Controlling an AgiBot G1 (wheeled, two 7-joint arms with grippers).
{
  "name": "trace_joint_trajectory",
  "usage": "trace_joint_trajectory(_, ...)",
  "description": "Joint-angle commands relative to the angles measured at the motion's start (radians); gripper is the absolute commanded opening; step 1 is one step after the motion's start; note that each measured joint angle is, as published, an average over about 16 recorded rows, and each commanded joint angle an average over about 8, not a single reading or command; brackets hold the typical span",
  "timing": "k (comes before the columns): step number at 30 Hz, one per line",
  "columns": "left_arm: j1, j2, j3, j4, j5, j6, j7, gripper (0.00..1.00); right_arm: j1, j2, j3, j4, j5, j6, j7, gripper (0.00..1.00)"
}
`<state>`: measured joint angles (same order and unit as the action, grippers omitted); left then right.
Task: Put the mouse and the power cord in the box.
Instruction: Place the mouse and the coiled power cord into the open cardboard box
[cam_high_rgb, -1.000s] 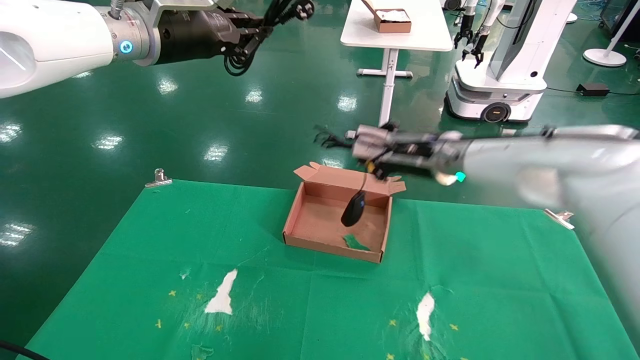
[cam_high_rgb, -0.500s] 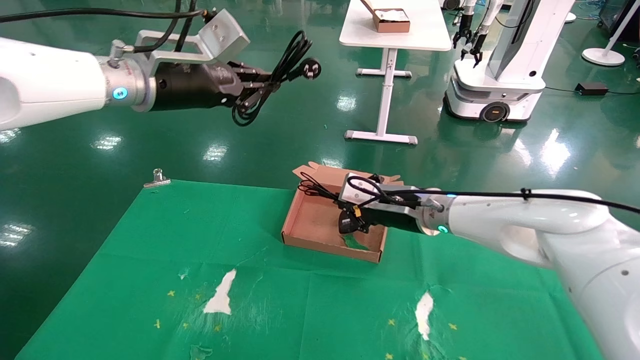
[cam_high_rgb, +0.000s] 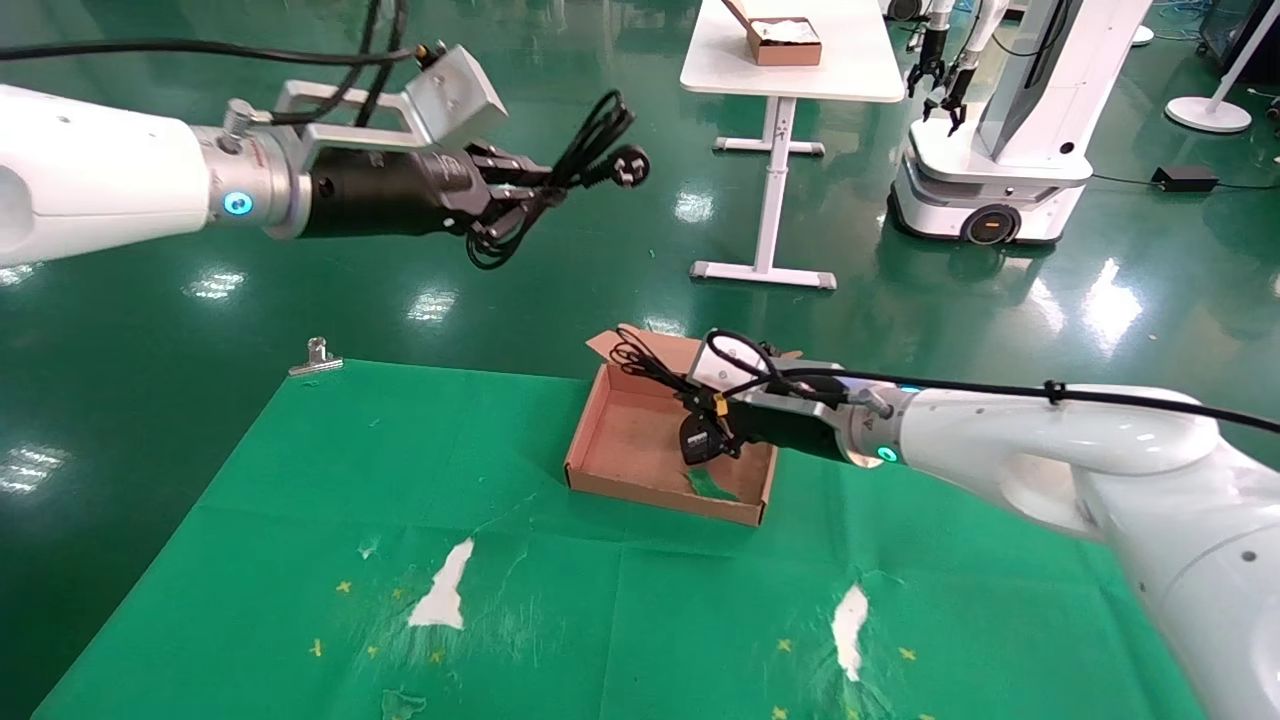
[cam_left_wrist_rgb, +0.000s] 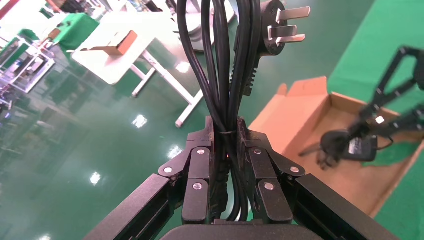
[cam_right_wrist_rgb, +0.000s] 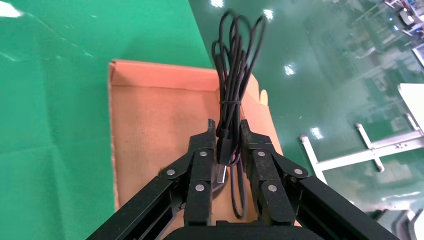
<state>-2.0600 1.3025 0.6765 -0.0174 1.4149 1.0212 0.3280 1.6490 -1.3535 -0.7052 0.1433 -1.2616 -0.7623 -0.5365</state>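
My left gripper (cam_high_rgb: 515, 195) hangs high over the floor, left of the table, shut on the power cord (cam_high_rgb: 590, 135), a thick black loop with its plug (cam_high_rgb: 630, 165) at the far end. In the left wrist view the left gripper (cam_left_wrist_rgb: 225, 131) pinches the power cord (cam_left_wrist_rgb: 220, 60) tightly. The brown box (cam_high_rgb: 640, 487) lies open on the green cloth. My right gripper (cam_high_rgb: 712, 425) reaches over the box's right side, shut on the mouse's bundled thin cable (cam_right_wrist_rgb: 234, 65). The black mouse (cam_high_rgb: 697, 440) dangles just under it, inside the box. The right gripper (cam_right_wrist_rgb: 226, 132) sits above the box floor (cam_right_wrist_rgb: 150, 125).
A green scrap (cam_high_rgb: 712, 487) lies on the box floor. The green cloth (cam_high_rgb: 300, 520) has white worn patches and a metal clip (cam_high_rgb: 318, 355) at its far left corner. Beyond stand a white table (cam_high_rgb: 790, 70) with a small box and another robot (cam_high_rgb: 1000, 120).
My right gripper has come down from above the box's far edge into the box, lowering the mouse with it. The left arm has shifted slightly right and down, still holding the power cord.
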Motion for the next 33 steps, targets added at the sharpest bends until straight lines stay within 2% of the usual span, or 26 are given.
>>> trace_joint_trajectory(1, 0.002, 0.006, 0.004, 0.001, 0.006, -0.001, 0.005, 0.0, 0.0, 0.001, -0.004, 0.001, 0.004, 0.005, 0.004, 1.0)
trace_joint_trajectory(9, 0.055, 0.052, 0.045, -0.033, 0.059, -0.025, 0.005, 0.0, 0.036, 0.035, 0.0, -0.043, 0.016, 0.076, -0.049, 1.0)
trace_joint_trajectory(13, 0.11, 0.066, 0.074, -0.107, 0.08, -0.046, -0.027, 0.0, 0.07, 0.095, 0.008, -0.074, 0.024, 0.082, -0.082, 1.0)
trace_joint_trajectory(16, 0.176, 0.072, 0.101, -0.188, 0.077, -0.089, -0.073, 0.0, 0.098, 0.163, 0.014, -0.088, 0.03, 0.051, -0.105, 1.0)
trace_joint_trajectory(20, 0.277, 0.073, 0.159, -0.303, 0.06, -0.151, -0.153, 0.0, 0.135, 0.267, 0.017, -0.092, 0.033, -0.035, -0.133, 1.0)
trace_joint_trajectory(24, 0.342, 0.071, 0.243, -0.394, 0.055, -0.174, -0.238, 0.0, 0.172, 0.37, 0.008, -0.089, 0.02, -0.161, -0.156, 1.0)
trace_joint_trajectory(30, 0.346, 0.073, 0.393, -0.482, 0.093, -0.182, -0.384, 0.0, 0.234, 0.497, -0.026, -0.083, -0.024, -0.401, -0.156, 1.0)
trace_joint_trajectory(33, 0.331, 0.074, 0.461, -0.516, 0.116, -0.217, -0.466, 0.0, 0.259, 0.532, -0.041, -0.087, -0.046, -0.471, -0.146, 1.0)
